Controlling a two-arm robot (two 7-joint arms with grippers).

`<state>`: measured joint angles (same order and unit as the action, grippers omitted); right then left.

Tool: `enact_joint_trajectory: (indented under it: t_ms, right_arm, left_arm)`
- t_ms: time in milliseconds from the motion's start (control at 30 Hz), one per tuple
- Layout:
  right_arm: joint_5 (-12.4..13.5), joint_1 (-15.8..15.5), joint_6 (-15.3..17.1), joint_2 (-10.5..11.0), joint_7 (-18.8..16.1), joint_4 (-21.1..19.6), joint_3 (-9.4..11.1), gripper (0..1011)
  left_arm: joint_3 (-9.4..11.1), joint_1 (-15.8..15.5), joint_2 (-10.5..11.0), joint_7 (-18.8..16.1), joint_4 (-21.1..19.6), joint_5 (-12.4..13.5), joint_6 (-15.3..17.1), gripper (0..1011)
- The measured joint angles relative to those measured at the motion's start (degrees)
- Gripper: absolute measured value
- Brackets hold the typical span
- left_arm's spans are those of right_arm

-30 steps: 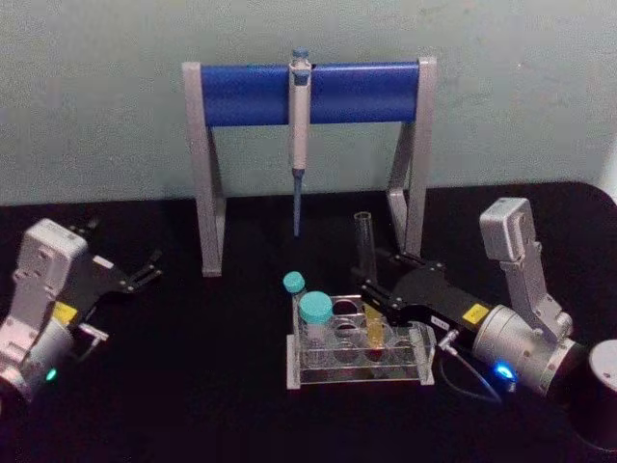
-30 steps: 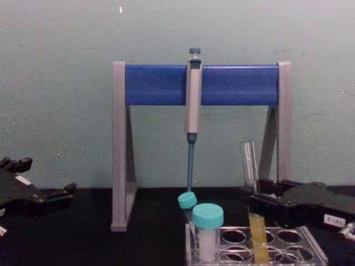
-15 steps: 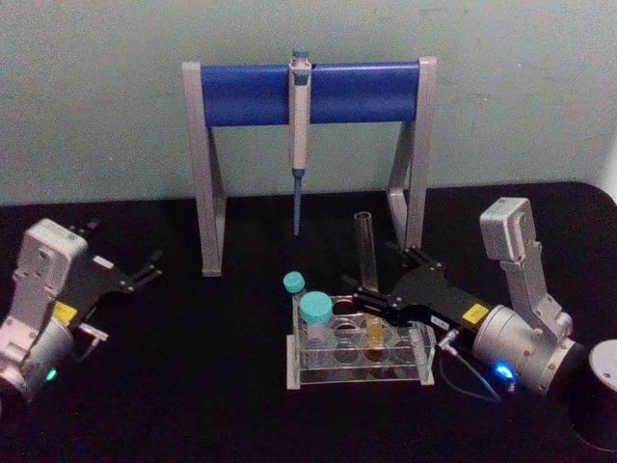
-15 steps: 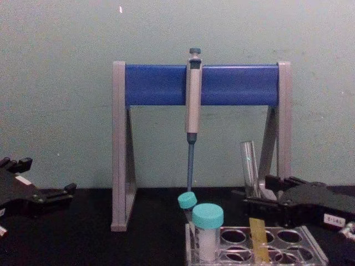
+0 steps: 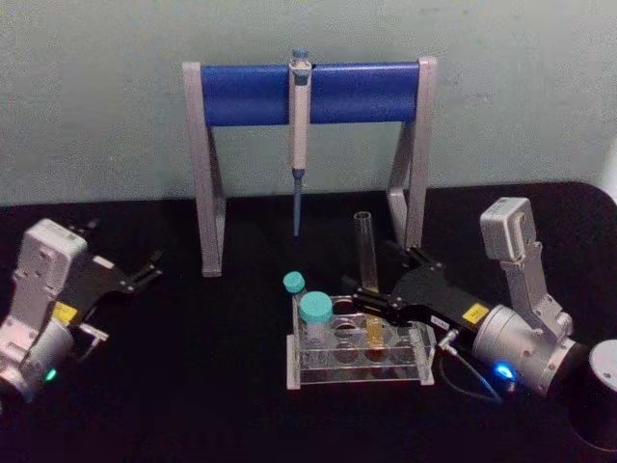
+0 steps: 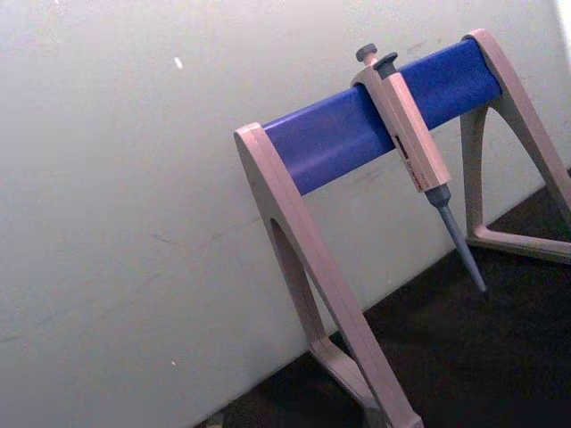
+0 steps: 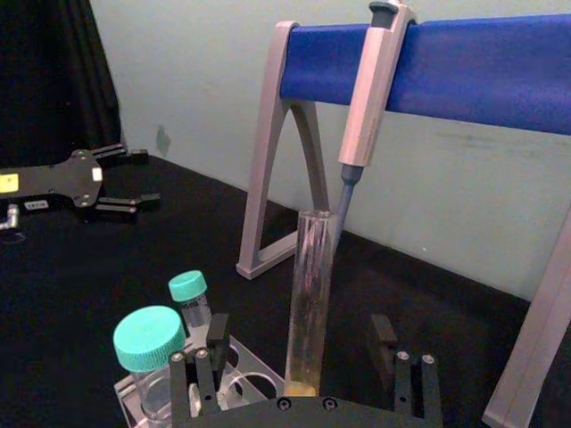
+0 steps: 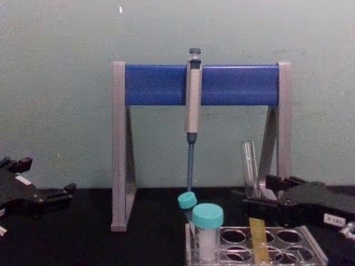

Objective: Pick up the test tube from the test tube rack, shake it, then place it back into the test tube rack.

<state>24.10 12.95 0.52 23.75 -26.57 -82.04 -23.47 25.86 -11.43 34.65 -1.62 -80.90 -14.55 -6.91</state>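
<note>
The test tube (image 5: 365, 253) stands upright in the clear test tube rack (image 5: 357, 372), with yellow liquid in its lower part. My right gripper (image 5: 381, 275) is open, with one finger on each side of the tube and neither touching it. In the right wrist view the test tube (image 7: 312, 267) rises between the two spread fingers (image 7: 214, 337). From the chest the test tube (image 8: 249, 163) shows just left of the right gripper (image 8: 256, 193), above the rack (image 8: 310, 244). My left gripper (image 5: 149, 268) rests open at the far left of the table, also seen as the left gripper (image 7: 147, 176) far off.
A grey-and-blue pipette stand (image 5: 308, 94) spans the back, with a pipette (image 5: 300, 125) hanging from it just behind the rack. Two teal-capped vials (image 5: 315, 309) sit in the rack's left holes. A cable (image 5: 463, 371) loops on the black table by the right arm.
My right gripper was shut on the test tube and has since opened, letting it go. The tube stays standing in the rack. The left arm has not moved.
</note>
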Motion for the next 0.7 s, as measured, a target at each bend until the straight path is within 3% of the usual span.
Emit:
enact_joint_trajectory:
  t_ms: [267,467,700]
  right_arm:
    - [0.56,-1.45,0.08,0.88,-0.14,-1.76,0.72,1000]
    - [0.64,-5.04,0.82,3.26,1.03,-6.56,2.19,1000]
    - [1.06,-10.52,0.97,5.86,3.25,-12.31,5.37,1000]
  left_arm:
    - [0.0,0.0,0.0,0.0,0.0,0.0,0.0,1010]
    - [0.0,0.0,0.0,0.0,0.0,0.0,0.0,1010]
    - [0.0,0.0,0.0,0.0,0.0,0.0,0.0,1010]
